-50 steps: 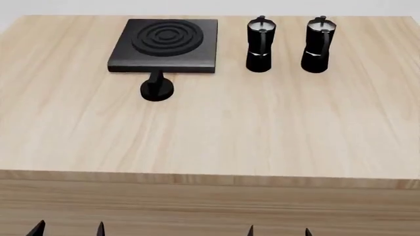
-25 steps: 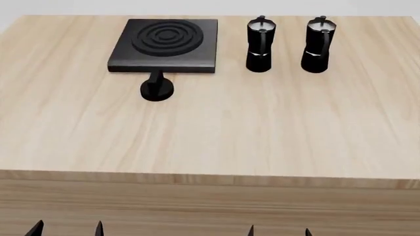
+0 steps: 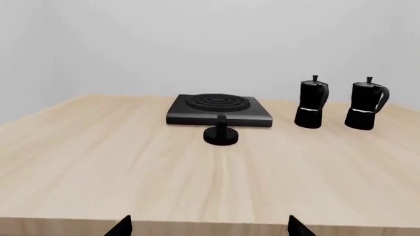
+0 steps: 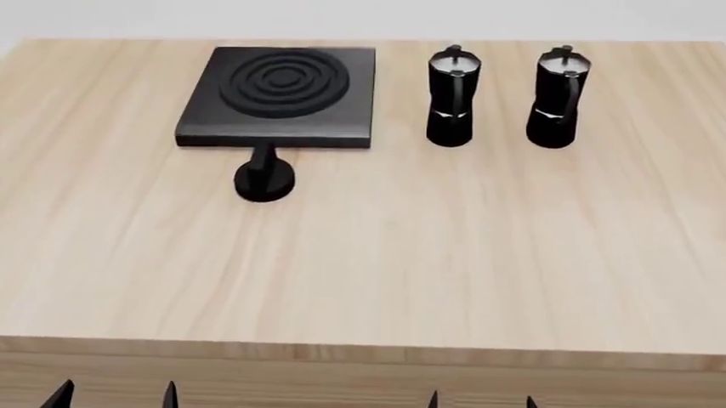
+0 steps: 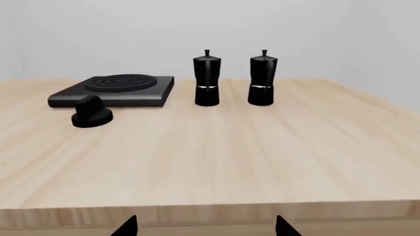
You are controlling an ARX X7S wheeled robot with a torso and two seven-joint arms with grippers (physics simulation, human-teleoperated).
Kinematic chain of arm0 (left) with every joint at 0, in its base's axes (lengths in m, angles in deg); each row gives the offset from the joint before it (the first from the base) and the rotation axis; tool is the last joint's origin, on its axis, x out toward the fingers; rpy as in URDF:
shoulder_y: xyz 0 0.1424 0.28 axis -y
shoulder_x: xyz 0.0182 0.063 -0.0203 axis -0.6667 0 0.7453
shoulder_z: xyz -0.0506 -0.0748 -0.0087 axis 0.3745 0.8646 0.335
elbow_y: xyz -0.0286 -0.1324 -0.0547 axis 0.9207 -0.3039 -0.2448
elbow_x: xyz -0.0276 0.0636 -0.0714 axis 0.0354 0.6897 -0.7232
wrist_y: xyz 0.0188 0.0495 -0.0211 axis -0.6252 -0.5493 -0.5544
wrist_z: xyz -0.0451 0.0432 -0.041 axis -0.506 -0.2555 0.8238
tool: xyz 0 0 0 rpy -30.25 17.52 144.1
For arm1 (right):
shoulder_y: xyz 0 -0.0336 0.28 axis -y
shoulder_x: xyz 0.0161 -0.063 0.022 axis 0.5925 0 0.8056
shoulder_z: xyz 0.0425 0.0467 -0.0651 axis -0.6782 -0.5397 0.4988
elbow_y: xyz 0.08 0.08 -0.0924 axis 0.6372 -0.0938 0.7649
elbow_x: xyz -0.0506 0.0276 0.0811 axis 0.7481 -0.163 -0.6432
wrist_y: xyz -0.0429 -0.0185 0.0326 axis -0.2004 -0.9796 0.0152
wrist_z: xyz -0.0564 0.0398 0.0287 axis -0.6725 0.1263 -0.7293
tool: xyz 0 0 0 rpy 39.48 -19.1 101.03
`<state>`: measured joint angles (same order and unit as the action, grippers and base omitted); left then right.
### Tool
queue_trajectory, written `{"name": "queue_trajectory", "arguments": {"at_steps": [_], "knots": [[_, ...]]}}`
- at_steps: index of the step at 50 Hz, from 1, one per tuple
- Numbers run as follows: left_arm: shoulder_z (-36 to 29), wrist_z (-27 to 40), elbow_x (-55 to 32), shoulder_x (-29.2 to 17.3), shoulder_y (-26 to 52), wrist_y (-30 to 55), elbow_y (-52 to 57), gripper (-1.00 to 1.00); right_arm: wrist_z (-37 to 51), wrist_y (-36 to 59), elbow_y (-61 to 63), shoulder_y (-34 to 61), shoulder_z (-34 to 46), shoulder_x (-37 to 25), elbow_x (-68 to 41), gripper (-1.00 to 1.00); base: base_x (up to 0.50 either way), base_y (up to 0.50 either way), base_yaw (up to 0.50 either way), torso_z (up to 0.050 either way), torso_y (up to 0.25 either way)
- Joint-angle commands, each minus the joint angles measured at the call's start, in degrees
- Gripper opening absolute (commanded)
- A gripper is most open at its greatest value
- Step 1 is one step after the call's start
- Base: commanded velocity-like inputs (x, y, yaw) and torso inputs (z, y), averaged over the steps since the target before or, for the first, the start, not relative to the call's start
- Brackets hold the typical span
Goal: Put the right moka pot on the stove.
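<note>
Two black moka pots stand side by side at the far right of the wooden table. The right moka pot [image 4: 555, 98] [image 3: 365, 106] [image 5: 262, 80] has a silvery lid and stands upright. The stove [image 4: 279, 95] [image 3: 219, 110] [image 5: 115, 91], a dark square slab with burner rings, lies at the far left. My left gripper [image 4: 114, 396] [image 3: 208, 227] and right gripper [image 4: 482, 399] [image 5: 206, 226] hang open below the table's near edge, far from both, only their fingertips showing. Nothing is between either pair.
The other moka pot [image 4: 453, 96] [image 3: 310, 104] [image 5: 206, 82] stands just left of the right one, between it and the stove. A black oval knob [image 4: 264, 177] [image 3: 221, 134] [image 5: 91, 114] sits in front of the stove. Wide bare tabletop [image 4: 375, 263] separates grippers from objects.
The head view has shifted: the table and its objects now appear lower in the picture. The gripper tips keep the same spots at the picture's lower edge.
</note>
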<state>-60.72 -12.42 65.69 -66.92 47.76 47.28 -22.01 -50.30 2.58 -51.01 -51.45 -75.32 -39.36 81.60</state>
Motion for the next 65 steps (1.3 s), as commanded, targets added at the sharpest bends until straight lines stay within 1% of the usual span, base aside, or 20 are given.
{"name": "queue_trajectory", "arguments": {"at_steps": [1,39,65], "knots": [[-0.57,0.56,-0.53,-0.49,0.09,-0.23,-0.07,1.00,0.61,-0.11,-0.38,0.22,0.70,-0.47,-0.39,1.00,0.29,0.00,0.00,0.000,0.000],[-2.20,2.12,-1.75,-1.84,0.27,-0.39,-0.09,1.00,2.18,-0.61,-1.54,0.85,2.47,-1.63,-1.54,1.00,0.27,0.00,0.00,0.000,0.000],[-3.07,3.04,-2.48,-2.59,0.39,-0.75,-0.18,1.00,3.42,-0.36,-1.57,1.03,3.83,-2.33,-1.47,1.00,0.14,0.03,0.00,0.000,0.000]]}}
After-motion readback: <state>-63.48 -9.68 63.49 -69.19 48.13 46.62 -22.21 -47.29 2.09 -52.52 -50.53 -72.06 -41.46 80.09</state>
